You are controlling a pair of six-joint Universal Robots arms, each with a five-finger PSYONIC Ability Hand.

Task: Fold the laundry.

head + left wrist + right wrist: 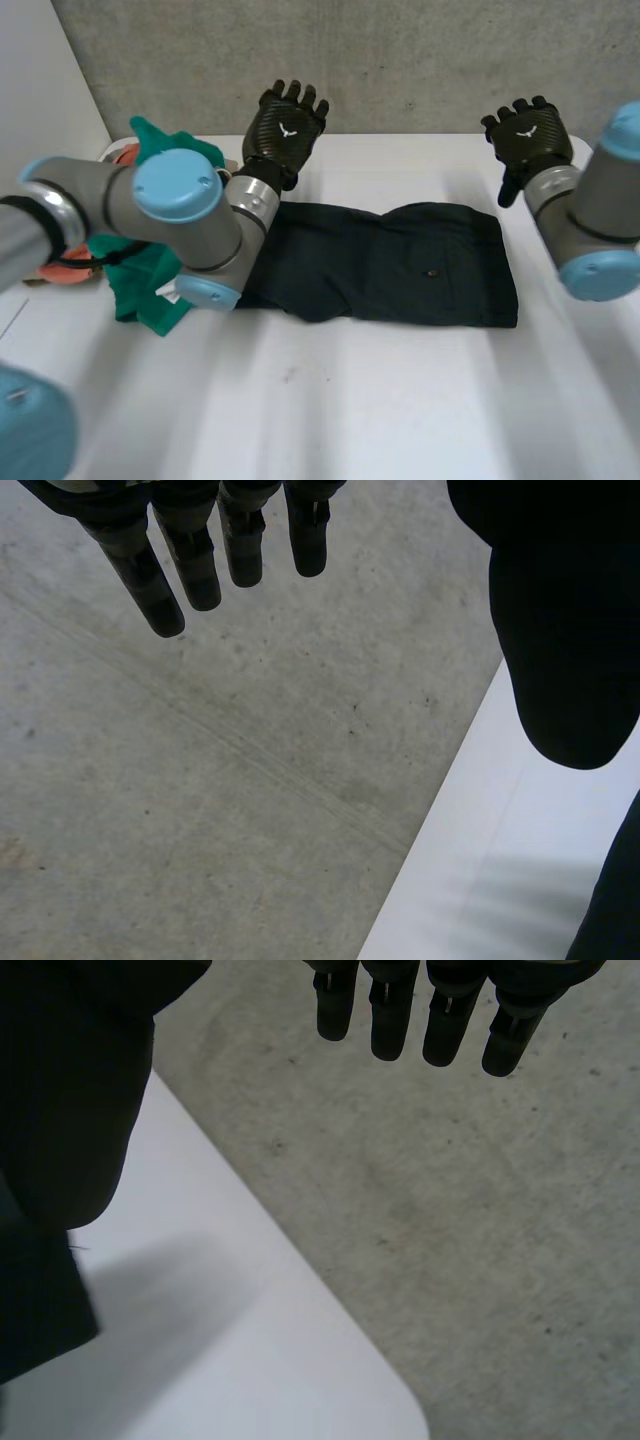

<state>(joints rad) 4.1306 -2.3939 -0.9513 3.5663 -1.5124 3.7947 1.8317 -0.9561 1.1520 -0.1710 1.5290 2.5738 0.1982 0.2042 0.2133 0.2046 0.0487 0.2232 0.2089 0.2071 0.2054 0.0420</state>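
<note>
The right hand (388, 1020) holds its fingers straight — white table (250, 1350) corner and grey concrete (470, 1240) beyond.

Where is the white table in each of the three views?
Head view: white table under both arms, bearing the dark garment.
Left wrist view: its edge, beside the left hand's thumb.
Right wrist view: its rounded corner, beside the right hand's thumb.
Shared: grey concrete beyond the table's edge.

The flat white table (330, 420) is being overlooked from behind the arms; its far edge and the grey concrete wall (400, 60) are being framed closely from both wrists.
</note>
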